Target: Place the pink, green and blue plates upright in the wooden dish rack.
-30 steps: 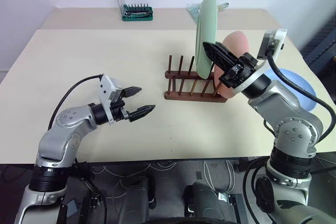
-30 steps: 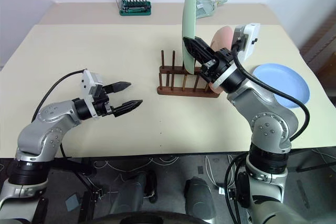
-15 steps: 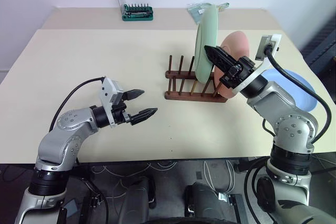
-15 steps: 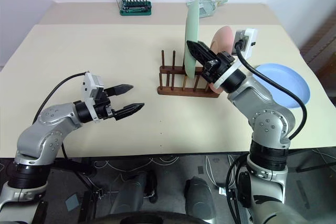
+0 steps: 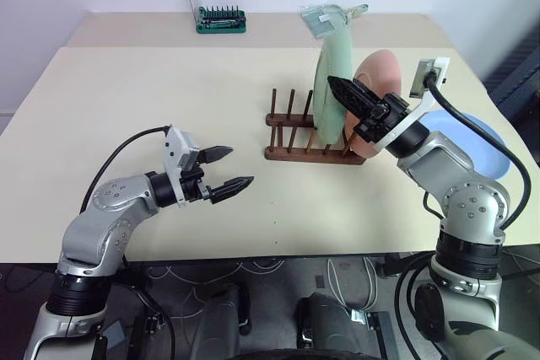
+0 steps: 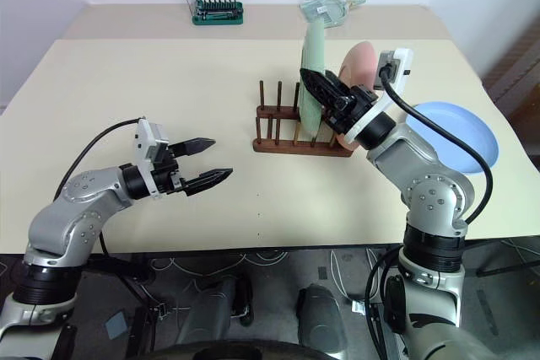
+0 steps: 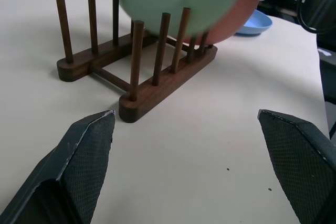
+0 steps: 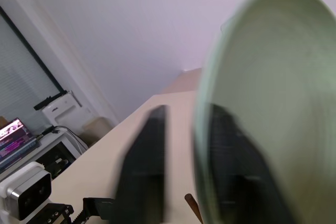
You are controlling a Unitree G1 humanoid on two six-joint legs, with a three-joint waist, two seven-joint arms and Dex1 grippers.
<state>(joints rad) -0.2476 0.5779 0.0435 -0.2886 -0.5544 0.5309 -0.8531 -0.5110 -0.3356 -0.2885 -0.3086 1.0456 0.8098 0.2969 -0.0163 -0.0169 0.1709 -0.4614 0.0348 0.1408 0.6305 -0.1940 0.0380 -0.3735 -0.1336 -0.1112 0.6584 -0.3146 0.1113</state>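
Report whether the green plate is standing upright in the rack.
Upright, leaning slightly: the green plate stands on edge between the pegs of the wooden dish rack, just left of the pink plate.

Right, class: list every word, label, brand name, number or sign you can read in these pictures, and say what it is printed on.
No text can be read.
The bit set at the table's far edge: no legible marking.
The clear packet behind the wooden dish rack: label too small to read.
The green plate, pink plate and blue plate: plain.
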